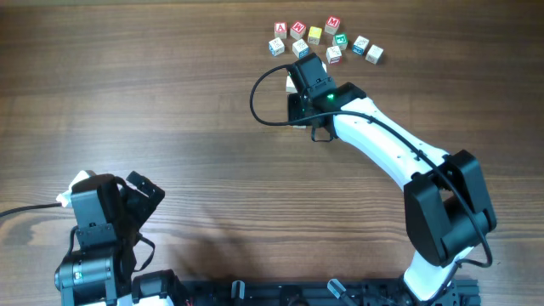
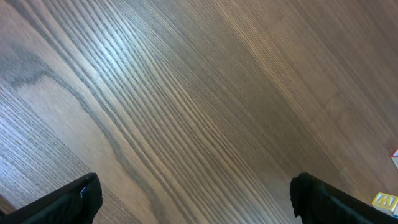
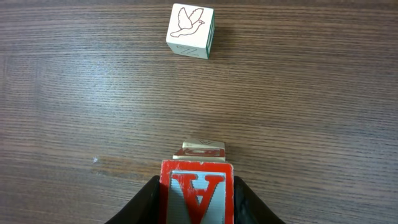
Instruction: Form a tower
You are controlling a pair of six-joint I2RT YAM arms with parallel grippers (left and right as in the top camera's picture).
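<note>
Right wrist view: right gripper [image 3: 198, 204] jaws clench the tower [image 3: 198, 185] at bottom centre. Its top cube has a red-bordered face with an upside-down red "A"; a pale cube edge shows beneath. Bird cube [image 3: 190, 31] sits apart, upper centre. Left gripper [image 2: 196, 202] gapes wide.

Your left arm [image 1: 93, 234] sits folded at the near left corner, and the left end effector [image 2: 196, 196] is spread wide with nothing between its fingers. Your right arm [image 1: 382, 140] reaches far forward. The right end effector [image 3: 198, 202] points down, fingers pinched on a red-lettered cube [image 3: 198, 183].
</note>
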